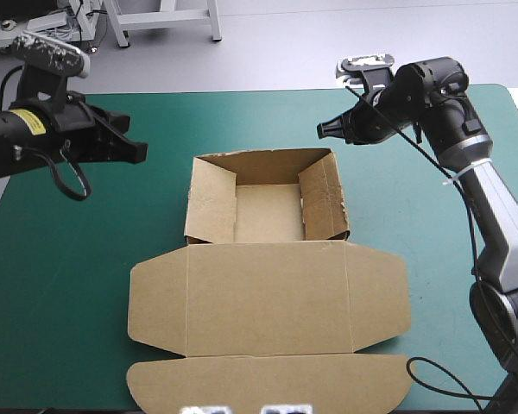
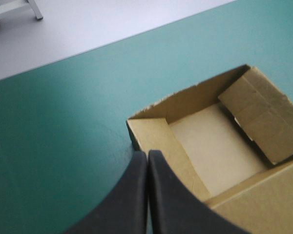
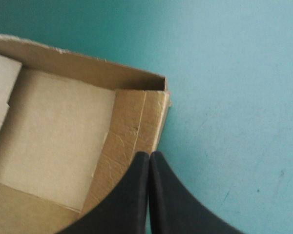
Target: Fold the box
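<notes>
Near flap (image 1: 268, 384): rounded tuck flap of the brown box (image 1: 268, 276), flat at the table's near edge and joined by a crease to the lid.
Lid (image 1: 268, 297): flat on the teal-green cover (image 1: 60, 285), between the near flap and the tray, with a rounded ear at each end.
Left gripper (image 1: 138, 153): enters from the table's left and hangs above the cover, apart from the box and level with the tray's far wall. Its black fingers (image 2: 129, 200) are pressed together into one pointed arch with nothing between them. In the left wrist view the tip (image 2: 147, 155) lies just beside the tray's far-left corner.
Tray (image 1: 268, 211): open, with four walls raised, set beyond the lid toward the middle of the table. The floor is pale and bare. The left wall stands tucked.
Right wall panel (image 1: 324, 203): folded inward and creased, its top edge ragged — it seems to lean rather than sit flush, though the angle is hard to judge.
Right gripper (image 1: 322, 130): raised near the tray's far-right corner and pointing toward the table's left. Its fingers (image 3: 129, 200) are pressed together and hold nothing. In the right wrist view the tip (image 3: 149, 155) lies over the creased right wall panel — clear of it in the high view.
</notes>
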You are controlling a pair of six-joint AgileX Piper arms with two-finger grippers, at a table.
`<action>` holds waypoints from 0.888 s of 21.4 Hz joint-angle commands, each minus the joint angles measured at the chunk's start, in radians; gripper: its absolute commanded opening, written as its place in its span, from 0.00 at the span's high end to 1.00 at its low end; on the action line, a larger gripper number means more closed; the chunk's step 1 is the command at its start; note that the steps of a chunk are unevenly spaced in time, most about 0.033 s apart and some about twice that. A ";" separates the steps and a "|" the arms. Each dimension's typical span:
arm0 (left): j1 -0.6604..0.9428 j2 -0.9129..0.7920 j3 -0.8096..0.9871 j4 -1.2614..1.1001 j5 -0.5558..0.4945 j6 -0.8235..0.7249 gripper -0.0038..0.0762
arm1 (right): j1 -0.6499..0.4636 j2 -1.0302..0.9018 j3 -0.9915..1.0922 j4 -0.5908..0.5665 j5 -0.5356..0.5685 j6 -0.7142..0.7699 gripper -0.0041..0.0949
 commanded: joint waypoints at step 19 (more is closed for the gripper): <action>-0.002 -0.451 0.753 0.034 -0.160 -0.046 0.96 | -0.006 0.112 0.133 0.097 0.000 -0.045 0.51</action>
